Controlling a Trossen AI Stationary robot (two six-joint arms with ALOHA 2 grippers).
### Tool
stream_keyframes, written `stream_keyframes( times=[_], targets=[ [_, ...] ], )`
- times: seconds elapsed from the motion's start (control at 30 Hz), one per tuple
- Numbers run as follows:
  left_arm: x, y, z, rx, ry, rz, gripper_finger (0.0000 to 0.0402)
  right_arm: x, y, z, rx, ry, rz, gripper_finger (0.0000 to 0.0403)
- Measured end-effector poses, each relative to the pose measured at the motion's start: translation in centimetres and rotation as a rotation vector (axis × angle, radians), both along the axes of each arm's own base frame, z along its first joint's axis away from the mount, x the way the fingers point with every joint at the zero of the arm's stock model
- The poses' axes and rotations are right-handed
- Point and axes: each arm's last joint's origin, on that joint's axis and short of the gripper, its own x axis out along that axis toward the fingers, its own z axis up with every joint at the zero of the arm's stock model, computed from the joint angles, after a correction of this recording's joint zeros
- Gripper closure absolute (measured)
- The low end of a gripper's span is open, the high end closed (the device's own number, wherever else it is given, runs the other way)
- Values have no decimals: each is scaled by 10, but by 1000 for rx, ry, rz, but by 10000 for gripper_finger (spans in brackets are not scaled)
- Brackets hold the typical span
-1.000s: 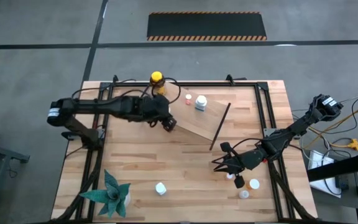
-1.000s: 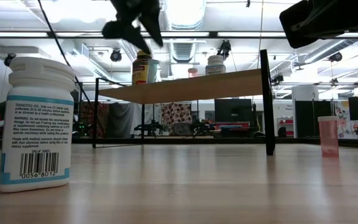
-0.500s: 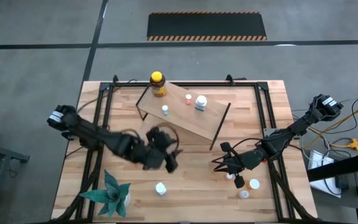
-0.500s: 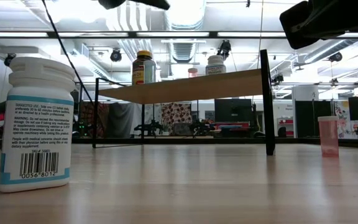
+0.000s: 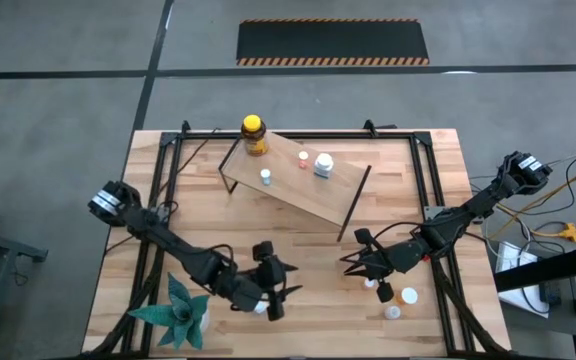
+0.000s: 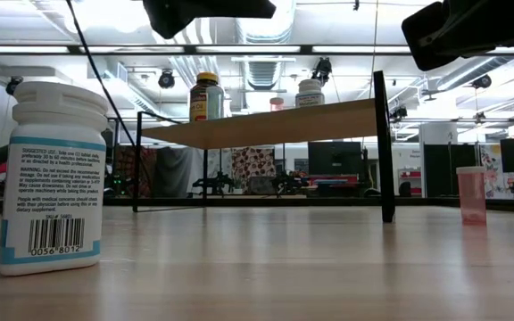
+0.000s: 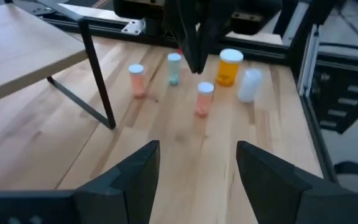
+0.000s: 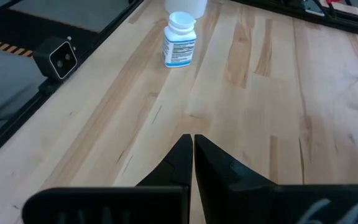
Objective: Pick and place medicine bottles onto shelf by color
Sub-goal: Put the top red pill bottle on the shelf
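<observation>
The shelf [image 5: 303, 185] stands at the table's far middle. It carries the amber bottle with a yellow cap [image 5: 253, 133] and three small bottles [image 5: 265, 176], [image 5: 303, 158], [image 5: 322, 165]. A white bottle with a blue label [image 5: 258, 303] stands near the near edge and shows large in the low view [image 6: 52, 178]. My left gripper [image 5: 276, 292] is open and empty just to the right of it. Several small bottles [image 7: 204, 98] with pink, teal and orange bodies and white caps stand at the near right. My right gripper [image 5: 350, 264] is shut and empty beside them.
A green paper plant [image 5: 178, 312] stands at the near left corner. Black frame rails [image 5: 433, 190] run along the table's left and right sides. The low camera [image 8: 58, 57] sits at the near edge by the white bottle [image 8: 180, 40].
My left gripper has gone from above the shelf's left part toward the table's near edge and now hangs above the table near the white bottle. A small bottle that it hid now shows standing on the shelf. My right arm has kept still.
</observation>
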Motion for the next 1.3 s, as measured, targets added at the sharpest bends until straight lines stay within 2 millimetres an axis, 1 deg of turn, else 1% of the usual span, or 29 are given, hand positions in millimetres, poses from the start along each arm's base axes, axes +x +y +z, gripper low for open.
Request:
stream_keyframes(
  times=[0.1, 0.2, 0.4, 0.5, 0.6, 0.77, 1.03, 1.17, 1.3],
  targets=[
    [-5, 0, 7, 46, 6, -34, 205, 1, 0, 1, 24, -3, -11, 391],
    [-11, 1, 15, 88, 5, -60, 205, 4, 2, 0, 37, -21, -12, 373],
    [-17, 4, 21, 161, 15, -93, 205, 11, 7, -3, 60, -41, -17, 308],
    [-18, 5, 21, 199, 19, -108, 205, 14, 9, 0, 84, -40, -28, 276],
    [-18, 6, 21, 204, 20, -110, 205, 16, 10, 6, 101, -50, -33, 254],
    [-18, 6, 21, 197, 18, -107, 205, 26, 17, 13, 79, -78, -14, 247],
    [-18, 6, 21, 240, 27, -125, 205, 51, 32, 11, 15, -54, 9, 246],
    [-18, 6, 21, 246, 27, -127, 205, 57, 36, 16, 34, 43, -31, 243],
    [-18, 6, 21, 261, 30, -134, 205, 58, 39, 29, 58, 174, -66, 222]
  ],
)
